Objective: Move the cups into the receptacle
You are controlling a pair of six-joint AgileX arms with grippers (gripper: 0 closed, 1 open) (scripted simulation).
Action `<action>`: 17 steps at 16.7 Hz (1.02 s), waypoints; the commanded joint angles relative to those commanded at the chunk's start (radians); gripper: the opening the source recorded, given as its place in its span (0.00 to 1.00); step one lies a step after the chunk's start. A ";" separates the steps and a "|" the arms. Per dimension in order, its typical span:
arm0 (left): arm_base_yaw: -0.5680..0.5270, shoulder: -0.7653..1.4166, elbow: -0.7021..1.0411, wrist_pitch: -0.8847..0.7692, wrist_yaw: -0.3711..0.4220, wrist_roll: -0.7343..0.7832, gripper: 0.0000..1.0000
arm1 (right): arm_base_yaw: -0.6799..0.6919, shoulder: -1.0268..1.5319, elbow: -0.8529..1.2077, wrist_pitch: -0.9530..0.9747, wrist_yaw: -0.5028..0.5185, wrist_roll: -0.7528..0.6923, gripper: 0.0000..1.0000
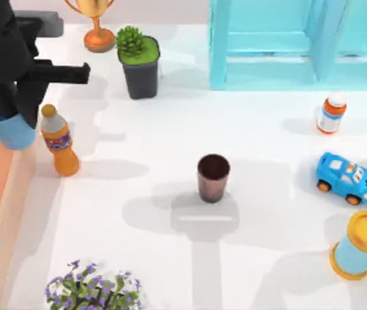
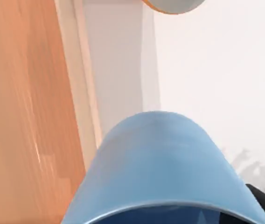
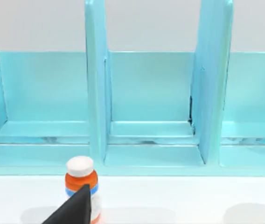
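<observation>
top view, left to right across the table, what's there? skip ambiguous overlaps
Light blue smooth cup held under the left arm → orange soda bottle → dark grey plant pot → dark brown ribbed cup → white-capped orange pill bottle → blue cylinder with yellow lid.

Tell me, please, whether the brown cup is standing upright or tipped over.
Upright. In the top view the brown cup stands on the table with its open mouth facing up, ribbed sides tapering below.
</observation>
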 joint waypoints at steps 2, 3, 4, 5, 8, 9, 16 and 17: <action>0.104 -0.111 -0.105 0.019 -0.003 0.093 0.00 | 0.000 0.000 0.000 0.000 0.000 0.000 1.00; 0.158 -0.163 -0.159 0.030 -0.006 0.138 0.00 | 0.000 0.000 0.000 0.000 0.000 0.000 1.00; 0.211 -0.213 -0.212 0.042 -0.010 0.181 0.00 | 0.000 0.000 0.000 0.000 0.000 0.000 1.00; 0.262 -0.259 -0.264 0.053 -0.015 0.221 0.00 | 0.000 0.000 0.000 0.000 0.000 0.000 1.00; 0.396 -0.371 -0.409 0.080 -0.034 0.323 0.00 | 0.000 0.000 0.000 0.000 0.000 0.000 1.00; 0.431 -0.398 -0.449 0.086 -0.042 0.348 0.00 | 0.000 0.000 0.000 0.000 0.000 0.000 1.00; 0.500 -0.447 -0.535 0.093 -0.061 0.399 0.00 | 0.000 0.000 0.000 0.000 0.000 0.000 1.00; 0.496 -0.443 -0.533 0.091 -0.061 0.399 0.00 | 0.000 0.000 0.000 0.000 0.000 0.000 1.00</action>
